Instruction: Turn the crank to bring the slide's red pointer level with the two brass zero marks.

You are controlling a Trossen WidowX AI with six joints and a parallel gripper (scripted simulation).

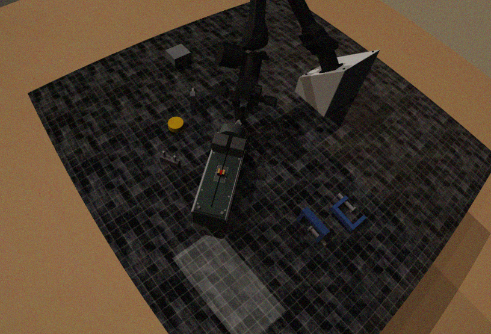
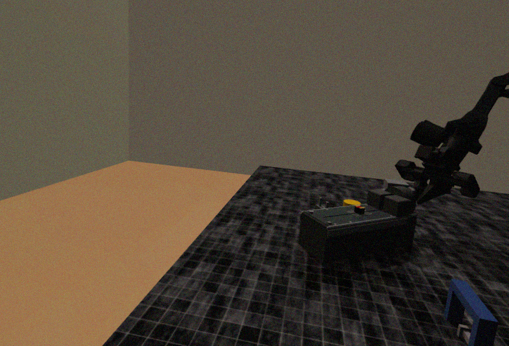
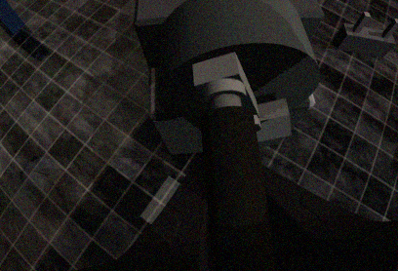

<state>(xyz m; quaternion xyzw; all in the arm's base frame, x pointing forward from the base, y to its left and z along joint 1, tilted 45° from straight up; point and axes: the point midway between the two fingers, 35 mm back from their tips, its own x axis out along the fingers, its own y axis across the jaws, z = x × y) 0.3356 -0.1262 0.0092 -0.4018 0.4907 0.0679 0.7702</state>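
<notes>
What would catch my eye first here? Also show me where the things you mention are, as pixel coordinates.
Probably the black arm [image 1: 257, 17] [image 2: 464, 136], dark against the scene, its gripper [image 1: 239, 118] [image 2: 418, 201] shut on the crank handle [image 3: 236, 168] at one end of the green-topped machine [image 1: 227, 203] [image 2: 341, 219]. Then the bright yellow disc [image 1: 175, 123] [image 2: 352, 202] beside that machine, and two blue frames [image 1: 316, 222] [image 2: 470, 298] off to its other side.

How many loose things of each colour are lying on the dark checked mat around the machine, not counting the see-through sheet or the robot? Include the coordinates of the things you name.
Blue brackets [image 1: 316, 221] [image 1: 342, 216]: 2
Yellow disc [image 1: 175, 123] [image 2: 351, 202]: 1
Grey things (block [image 1: 178, 51], small peg [image 1: 192, 92], two-post piece [image 1: 170, 158] [image 3: 367, 41]): 3
Total: 6
</notes>
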